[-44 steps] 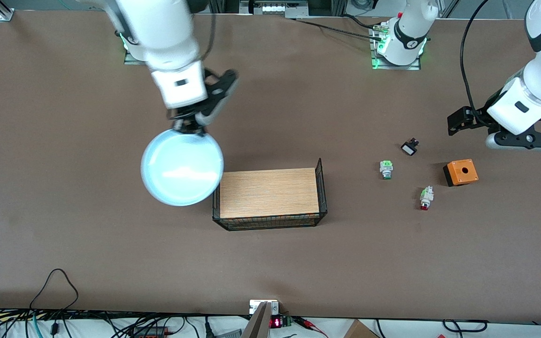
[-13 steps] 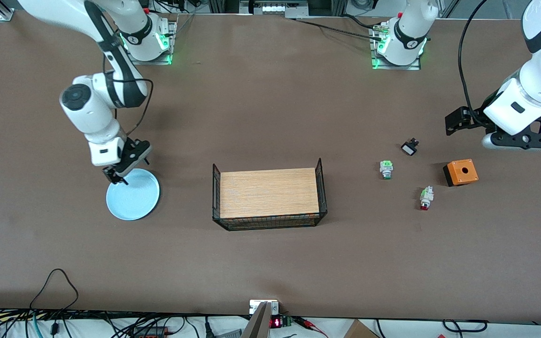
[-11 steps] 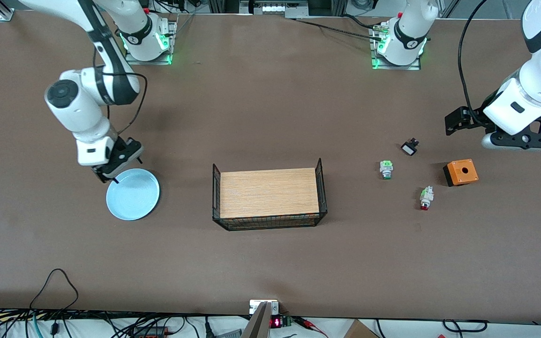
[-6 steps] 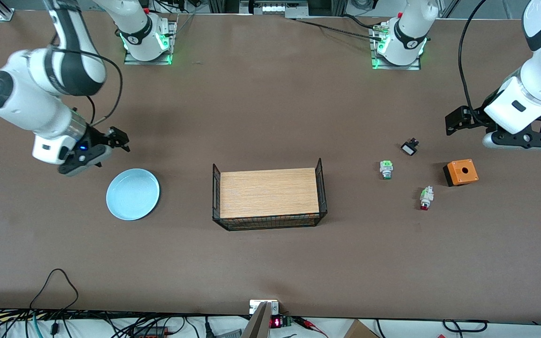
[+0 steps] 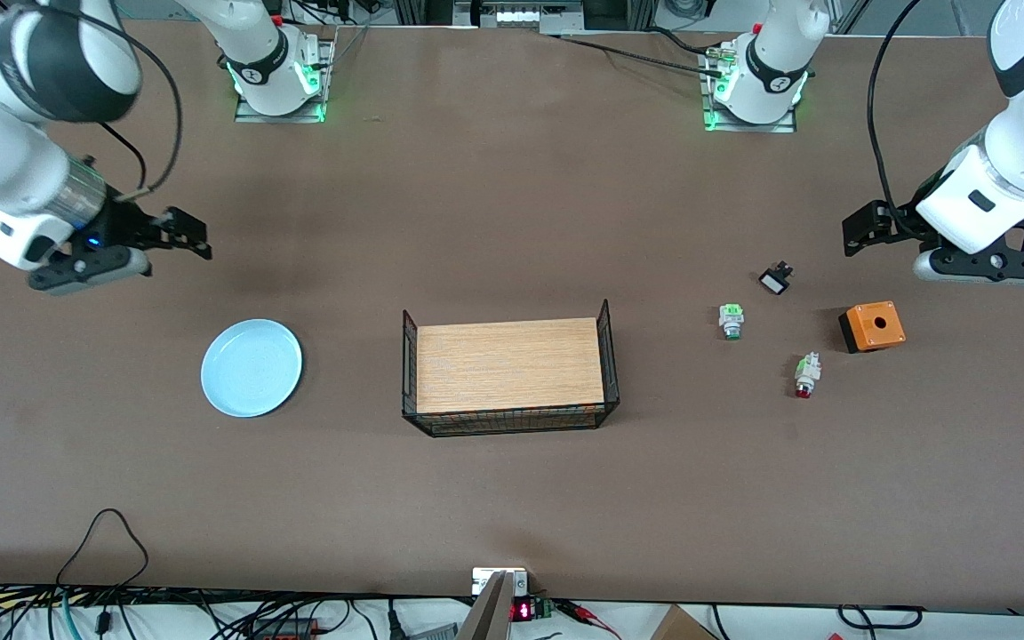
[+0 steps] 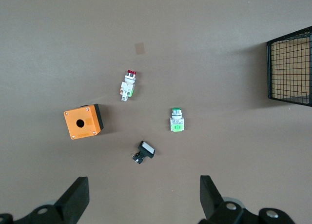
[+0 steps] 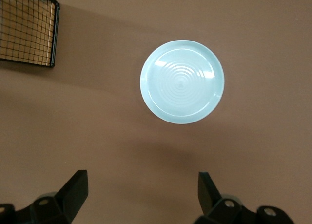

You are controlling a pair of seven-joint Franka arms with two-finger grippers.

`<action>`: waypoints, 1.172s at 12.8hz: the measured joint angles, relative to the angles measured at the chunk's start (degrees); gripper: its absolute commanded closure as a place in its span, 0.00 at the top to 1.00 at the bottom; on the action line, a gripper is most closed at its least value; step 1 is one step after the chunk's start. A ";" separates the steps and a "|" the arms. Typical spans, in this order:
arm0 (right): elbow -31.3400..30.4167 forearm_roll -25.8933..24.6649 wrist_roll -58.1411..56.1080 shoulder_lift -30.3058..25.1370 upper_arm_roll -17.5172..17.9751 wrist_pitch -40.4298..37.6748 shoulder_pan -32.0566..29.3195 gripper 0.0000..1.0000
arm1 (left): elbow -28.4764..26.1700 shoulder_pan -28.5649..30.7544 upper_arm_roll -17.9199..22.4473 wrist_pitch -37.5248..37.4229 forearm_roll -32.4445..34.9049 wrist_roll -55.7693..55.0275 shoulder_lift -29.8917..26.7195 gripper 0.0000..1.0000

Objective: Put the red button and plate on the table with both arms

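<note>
The pale blue plate [image 5: 252, 356] lies flat on the brown table [image 5: 512, 204], toward the right arm's end; it also shows in the right wrist view [image 7: 182, 81]. My right gripper [image 5: 185, 235] is open and empty, up in the air over bare table beside the plate [image 7: 142, 194]. The red button [image 5: 804, 376] lies on its side on the table toward the left arm's end; it also shows in the left wrist view [image 6: 128, 85]. My left gripper [image 5: 868, 229] hangs open and empty over bare table near the buttons [image 6: 145, 199].
A black wire basket with a wooden floor stands mid-table. A green-capped button [image 5: 731, 321], a small black-and-white switch [image 5: 775, 280] and an orange box with a hole [image 5: 872, 326] lie around the red button. Cables run along the table's near edge.
My right gripper set the plate down on the table, let go, then rose and drew away toward the right arm's end. The left arm has stayed almost still.
</note>
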 measured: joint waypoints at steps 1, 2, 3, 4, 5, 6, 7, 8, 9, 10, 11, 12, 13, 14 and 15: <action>2.32 -0.07 1.23 -0.55 -0.95 -2.87 -0.35 1.00 | 0.00 0.00 0.00 0.00 0.00 0.00 0.00 1.00; 5.02 -0.25 2.06 -0.86 -1.49 -5.99 -0.60 1.00 | 0.00 0.00 0.00 0.00 0.00 0.00 0.00 1.00; 7.48 -0.56 2.93 -1.08 -1.62 -8.64 -0.71 1.00 | 0.00 0.00 0.00 -0.01 0.00 0.00 0.00 1.00; 9.42 -0.68 3.80 -1.16 -1.57 -10.18 -0.70 1.00 | 0.00 0.00 0.00 -0.01 0.00 0.00 0.00 1.00; 10.72 -0.72 4.53 -1.15 -1.53 -10.85 -0.70 1.00 | 0.00 -0.01 0.00 -0.01 0.00 0.00 0.00 1.00; 11.54 -0.79 5.09 -1.14 -1.56 -11.02 -0.71 1.00 | 0.00 0.00 0.00 -0.01 0.00 0.00 0.00 1.00; 12.20 -0.85 5.22 -1.12 -1.59 -11.20 -0.71 1.00 | 0.00 0.00 0.00 -0.01 0.00 0.00 0.00 1.00; 13.31 -0.94 5.24 -1.04 -1.57 -11.95 -0.71 1.00 | 0.00 0.00 0.00 -0.01 0.00 0.00 0.00 1.00; 15.05 -1.49 5.24 -0.92 -1.48 -13.36 -0.68 1.00 | 0.00 0.00 0.00 -0.01 0.00 0.00 0.00 1.00; 17.03 -2.77 5.25 -0.71 -1.20 -15.06 -0.57 1.00 | 0.00 0.00 0.00 -0.01 0.00 0.00 0.00 1.00; 18.98 -3.98 5.97 -0.29 -0.70 -16.72 -0.33 1.00 | 0.00 0.00 0.00 -0.01 0.00 0.00 0.00 1.00; 20.95 -4.80 9.38 0.61 0.70 -18.90 -0.21 1.00 | 0.00 -0.01 0.00 -0.01 0.00 0.00 0.00 1.00; 21.40 -5.24 11.02 1.09 1.74 -19.75 -0.43 1.00 | 0.00 0.00 0.00 -0.01 0.00 0.00 0.00 1.00; 21.55 -5.84 12.51 1.53 3.30 -20.97 -1.33 1.00 | 0.00 -0.01 0.00 -0.01 0.00 0.00 0.00 1.00; 21.56 -6.34 13.43 1.88 4.93 -21.72 -2.42 1.00 | 0.00 0.00 0.00 -0.01 0.00 0.00 0.00 1.00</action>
